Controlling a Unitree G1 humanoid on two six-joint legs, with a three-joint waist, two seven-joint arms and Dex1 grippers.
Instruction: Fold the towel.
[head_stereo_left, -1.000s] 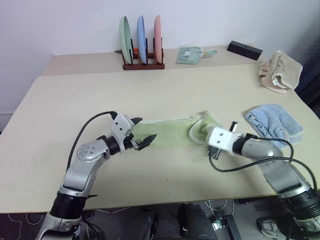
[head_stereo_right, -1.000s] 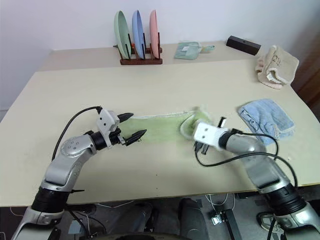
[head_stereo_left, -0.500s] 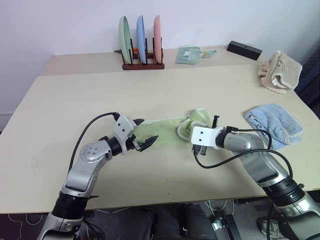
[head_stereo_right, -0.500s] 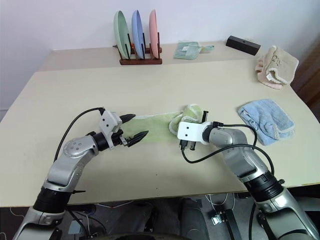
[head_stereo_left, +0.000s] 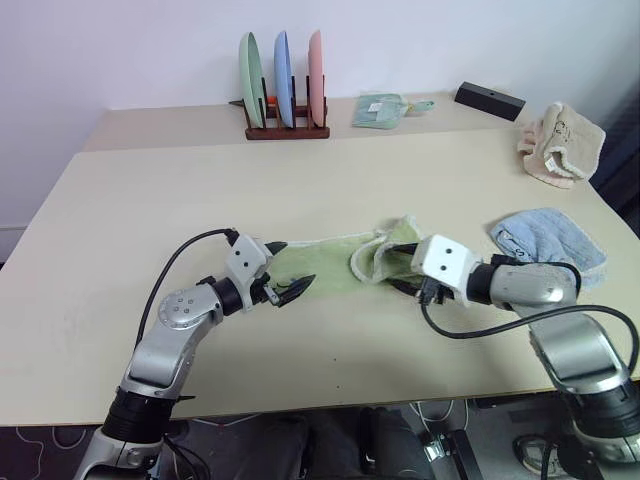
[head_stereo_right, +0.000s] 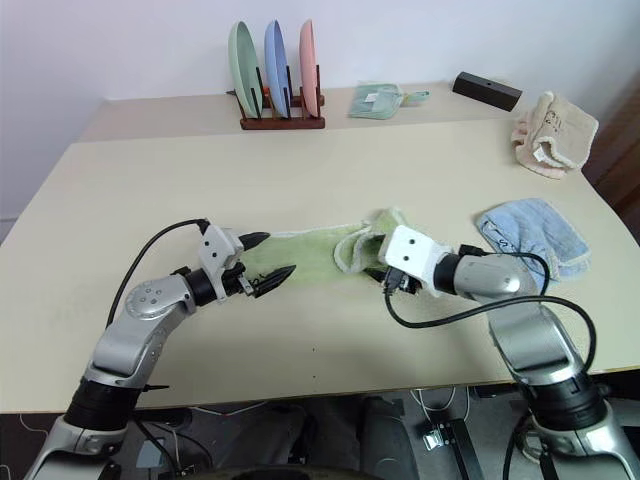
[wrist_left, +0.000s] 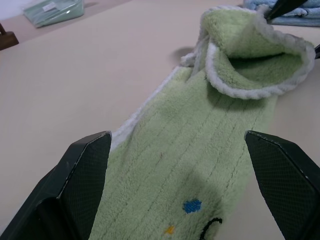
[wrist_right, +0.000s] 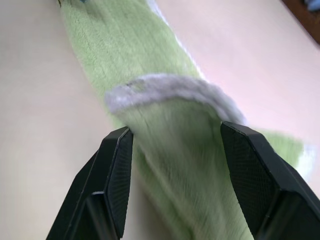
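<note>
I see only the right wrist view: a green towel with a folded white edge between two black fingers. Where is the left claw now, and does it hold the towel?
Observer: The left claw is open at the opposite end of the towel, one finger on each side of it, gripping nothing.
Operator: Does the fold reach the middle of the towel?
Observer: No. Only the end by the right claw is turned over, loosely; the rest lies flat toward the left claw.
Operator: Is anything else near my right side?
Observer: Yes, a light blue cloth lies on the table just beyond that arm, apart from the towel.
</note>
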